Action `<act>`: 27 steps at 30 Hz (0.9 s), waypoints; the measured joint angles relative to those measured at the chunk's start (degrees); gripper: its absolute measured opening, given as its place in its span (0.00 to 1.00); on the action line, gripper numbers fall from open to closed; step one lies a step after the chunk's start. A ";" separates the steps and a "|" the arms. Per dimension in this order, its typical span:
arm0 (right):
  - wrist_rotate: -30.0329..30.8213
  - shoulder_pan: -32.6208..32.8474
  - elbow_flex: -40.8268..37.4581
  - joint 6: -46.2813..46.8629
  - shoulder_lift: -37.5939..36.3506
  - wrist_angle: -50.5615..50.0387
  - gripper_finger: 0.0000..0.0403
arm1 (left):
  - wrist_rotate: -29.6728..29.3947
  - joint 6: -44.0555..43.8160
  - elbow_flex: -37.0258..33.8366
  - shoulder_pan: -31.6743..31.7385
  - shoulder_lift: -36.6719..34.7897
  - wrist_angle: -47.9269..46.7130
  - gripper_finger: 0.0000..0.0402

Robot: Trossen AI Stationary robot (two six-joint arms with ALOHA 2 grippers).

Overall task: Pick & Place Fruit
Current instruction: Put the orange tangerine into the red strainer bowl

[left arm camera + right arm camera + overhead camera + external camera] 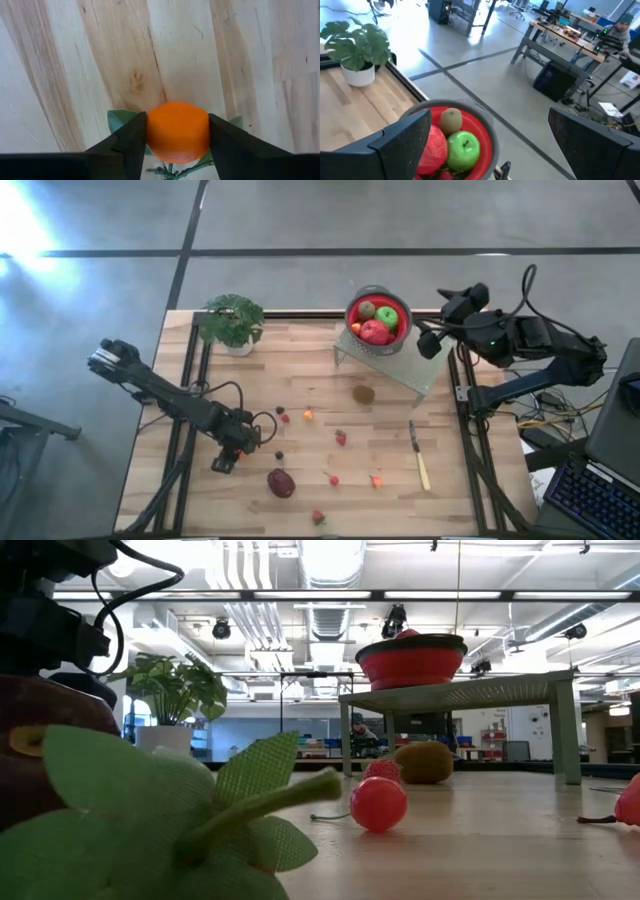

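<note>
At the lower left of the high view, the left gripper point(232, 452) is closed on a small orange fruit point(177, 132), which sits squarely between its fingers point(131, 142) just above the wooden table point(300, 370). The fruit is round, smooth and bright orange, with green leaves poking out beneath it. At upper right, the right gripper point(432, 338) hangs wide open and empty beside the red bowl point(378, 319) holding a green apple point(463, 148), red apple point(432, 150) and kiwi point(451, 120).

A bowl point(378, 321) of fruit sits on a stand point(420, 372), with a potted plant point(233, 321) to its left.
</note>
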 joint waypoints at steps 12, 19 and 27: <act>-0.18 0.00 0.06 -5.35 3.10 1.95 0.98 | -2.62 0.73 6.81 4.41 -0.52 -0.16 0.45; -2.26 0.16 -0.95 -2.58 5.10 2.13 0.98 | -8.14 5.78 16.76 9.56 -3.88 -0.03 0.45; -3.46 0.15 -3.07 -0.50 6.00 6.31 0.98 | -19.50 18.78 25.78 15.89 -7.15 5.75 0.46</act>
